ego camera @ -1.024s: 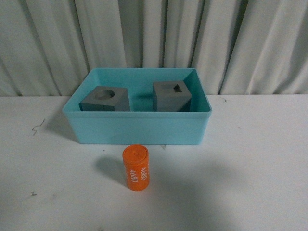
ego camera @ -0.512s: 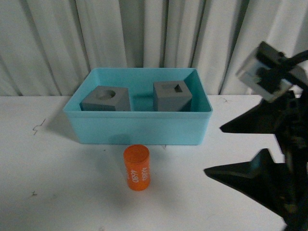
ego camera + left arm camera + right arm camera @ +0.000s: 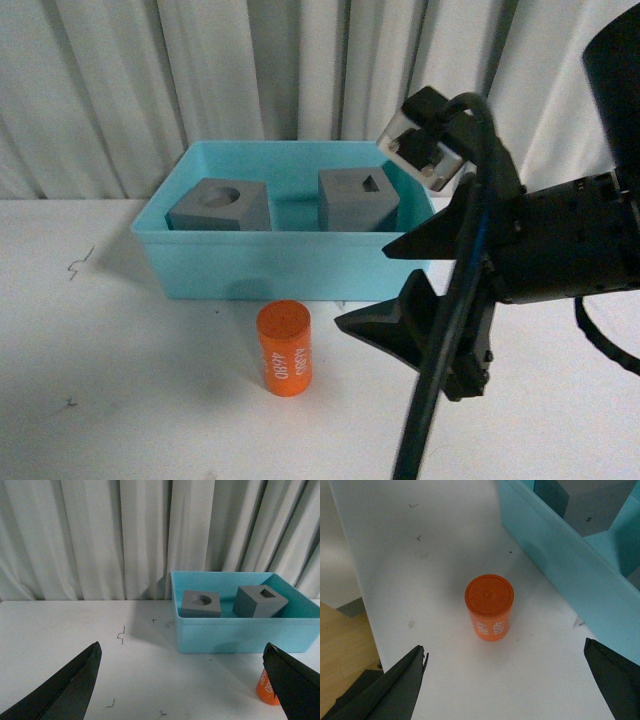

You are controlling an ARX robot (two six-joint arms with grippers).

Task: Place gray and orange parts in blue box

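The blue box stands at the back of the white table. Inside it are two gray cubes, one with a round recess and one with an angular recess. The orange cylinder stands upright on the table just in front of the box. My right gripper hangs open to the cylinder's right, apart from it. In the right wrist view the orange cylinder lies ahead of the open right gripper. My left gripper is open and empty; its view shows the box and part of the cylinder.
A pale pleated curtain hangs behind the table. The right wrist view shows the table's edge with wooden floor beyond it. Small dark marks dot the tabletop.
My right arm has come into the front view from the right and moved left toward the orange cylinder. The box, cubes and cylinder have stayed where they were.
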